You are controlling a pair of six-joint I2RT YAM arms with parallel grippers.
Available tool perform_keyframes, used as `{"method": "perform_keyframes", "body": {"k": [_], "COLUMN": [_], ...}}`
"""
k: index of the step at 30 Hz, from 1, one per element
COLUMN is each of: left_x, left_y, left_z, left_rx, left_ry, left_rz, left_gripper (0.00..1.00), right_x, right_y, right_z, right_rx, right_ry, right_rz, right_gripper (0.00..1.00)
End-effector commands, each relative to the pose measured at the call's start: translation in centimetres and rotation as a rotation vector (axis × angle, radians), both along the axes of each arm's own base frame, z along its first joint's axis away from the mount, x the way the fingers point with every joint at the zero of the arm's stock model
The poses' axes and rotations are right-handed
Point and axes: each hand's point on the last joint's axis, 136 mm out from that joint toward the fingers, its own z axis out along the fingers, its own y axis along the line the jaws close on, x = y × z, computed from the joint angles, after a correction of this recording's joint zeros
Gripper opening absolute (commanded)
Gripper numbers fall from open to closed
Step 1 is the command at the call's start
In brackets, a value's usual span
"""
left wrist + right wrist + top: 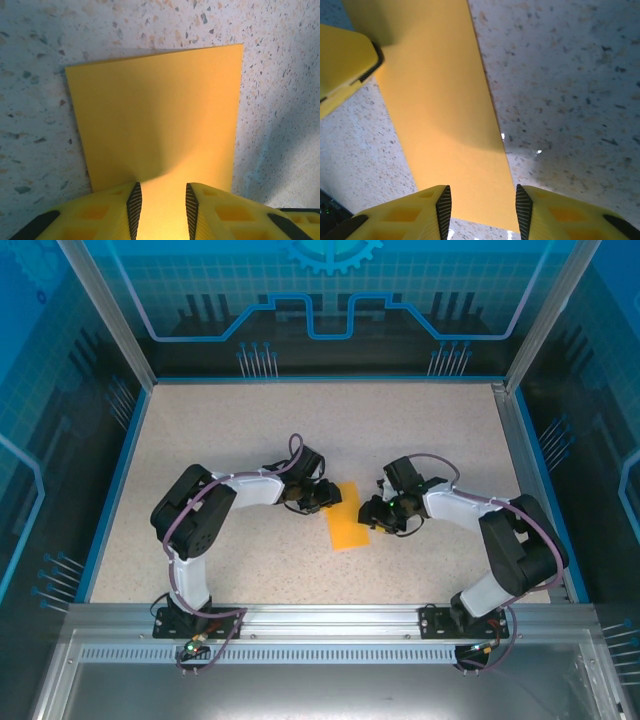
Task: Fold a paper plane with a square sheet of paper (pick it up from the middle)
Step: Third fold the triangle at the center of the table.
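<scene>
The square sheet of paper (pixel 348 518) lies on the speckled table as a narrow orange-yellow rectangle, apparently folded in half, between my two grippers. My left gripper (pixel 328 496) is at its far left end. In the left wrist view the jaws (pixel 162 192) stand apart over the paper (pixel 155 120), which lies flat beneath them. My right gripper (pixel 372 512) is at the paper's right edge. Its jaws (pixel 482 197) are also apart, low over the near end of the paper (pixel 440 100). A yellow finger of the left gripper (pixel 345 60) rests at the paper's far end.
The speckled tabletop (pixel 250 430) has a blue border (pixel 120 470) and transparent blue enclosure walls around it. An aluminium rail (pixel 320 618) with both arm bases runs along the near edge. Open table surface lies beyond and to both sides of the arms.
</scene>
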Motion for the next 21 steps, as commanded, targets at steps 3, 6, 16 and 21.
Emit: {"method": "perform_keyframes", "body": {"k": [3,6,16,21], "left_x": [-2.2,-1.9,-1.3,-1.0], "left_y": [1.4,0.8,0.9,0.5], "left_z": [-2.0,-2.0,-1.8,-1.2], "left_rx": [0.051,0.027,0.045,0.026], "left_ry": [0.09,0.091,0.071,0.059], "left_rz": [-0.024,-0.032,-0.032,-0.038], "left_gripper": [0.34,0.34,0.34,0.34], "right_x": [0.0,0.2,0.8,0.4], "right_y": [-0.3,-0.5,0.4,0.4], "right_z": [-0.2,-0.3,-0.4,-1.0], "right_rx": [-0.012,-0.028,-0.007,-0.015], "right_ry": [0.012,0.001,0.007,0.025], "right_rz": [-0.01,0.003,0.048,0.053], "right_gripper": [0.42,0.43,0.41,0.4]}}
